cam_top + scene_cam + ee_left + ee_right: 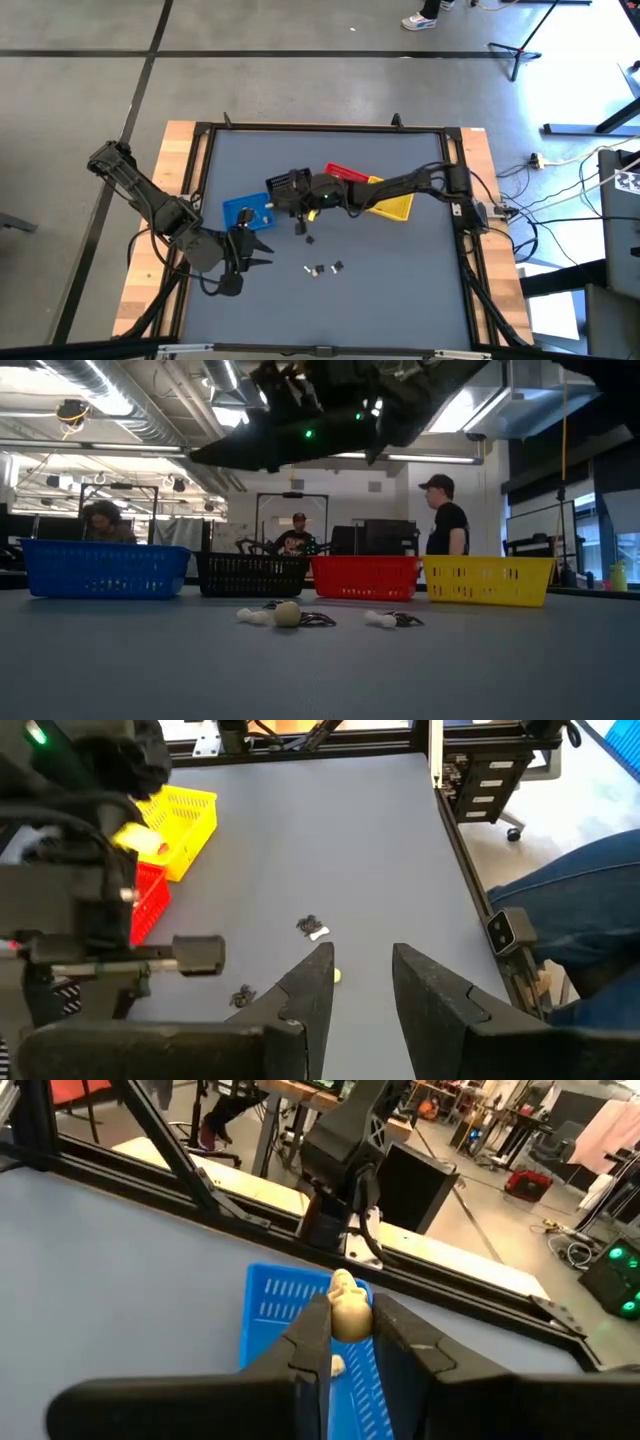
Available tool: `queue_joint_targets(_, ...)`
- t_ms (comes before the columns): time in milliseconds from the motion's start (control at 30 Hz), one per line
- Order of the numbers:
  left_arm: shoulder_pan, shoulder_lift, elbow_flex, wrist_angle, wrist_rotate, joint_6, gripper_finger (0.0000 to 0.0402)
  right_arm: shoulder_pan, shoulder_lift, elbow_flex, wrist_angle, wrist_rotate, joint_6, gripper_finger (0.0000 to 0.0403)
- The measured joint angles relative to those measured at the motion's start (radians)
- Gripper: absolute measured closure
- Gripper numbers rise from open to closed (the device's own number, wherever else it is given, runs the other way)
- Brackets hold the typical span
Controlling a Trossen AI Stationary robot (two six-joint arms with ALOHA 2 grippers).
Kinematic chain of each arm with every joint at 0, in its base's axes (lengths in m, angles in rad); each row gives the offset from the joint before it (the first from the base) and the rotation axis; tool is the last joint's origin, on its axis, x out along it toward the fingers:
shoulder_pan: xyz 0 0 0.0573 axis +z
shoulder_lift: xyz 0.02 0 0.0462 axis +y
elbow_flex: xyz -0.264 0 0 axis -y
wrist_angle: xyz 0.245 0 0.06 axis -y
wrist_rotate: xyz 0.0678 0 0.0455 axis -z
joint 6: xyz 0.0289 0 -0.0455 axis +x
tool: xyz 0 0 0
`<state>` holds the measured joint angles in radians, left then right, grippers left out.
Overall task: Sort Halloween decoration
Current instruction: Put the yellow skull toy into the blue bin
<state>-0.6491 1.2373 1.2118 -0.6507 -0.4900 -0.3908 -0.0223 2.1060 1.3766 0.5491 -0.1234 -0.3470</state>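
The small cream skull-shaped trinket [348, 1308] sits pinched between the tips of the right gripper [350, 1325], its narrow fingers [312, 1335] closed on its lower half while its rounded top stands proud above them. That shallow hold is the likely trouble: a smooth round piece gripped low could roll or squirt out if the arm jolts, and fall outside the small blue plastic basket [290, 1330] onto the grey bench [400, 280].

The gripper hangs above that blue basket, just over its near edge as far as the overhead view tells, so an early release could also strike the rim and bounce off. A second pale piece seems to lie inside the blue basket already.

Nearer the bench's front edge than the blue basket, loose dark and pale trinkets [322, 269] lie unsorted. The left gripper [262, 247] waits just beside the blue basket, fingers partly open and empty. The black [288, 184], red [343, 172] and yellow [395, 206] baskets stand beyond.
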Motion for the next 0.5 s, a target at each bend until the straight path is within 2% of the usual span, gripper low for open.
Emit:
queue_joint_targets(233,0.001,0.0,0.0,0.0,-0.025,0.0,0.0304,0.002,0.088,0.0,0.105,0.0,0.0,0.0343)
queue_joint_targets(500,0.001,0.0,0.0,0.0,-0.027,0.0,0.0304,0.002,0.162,0.057,0.105,0.0,0.001,0.0343)
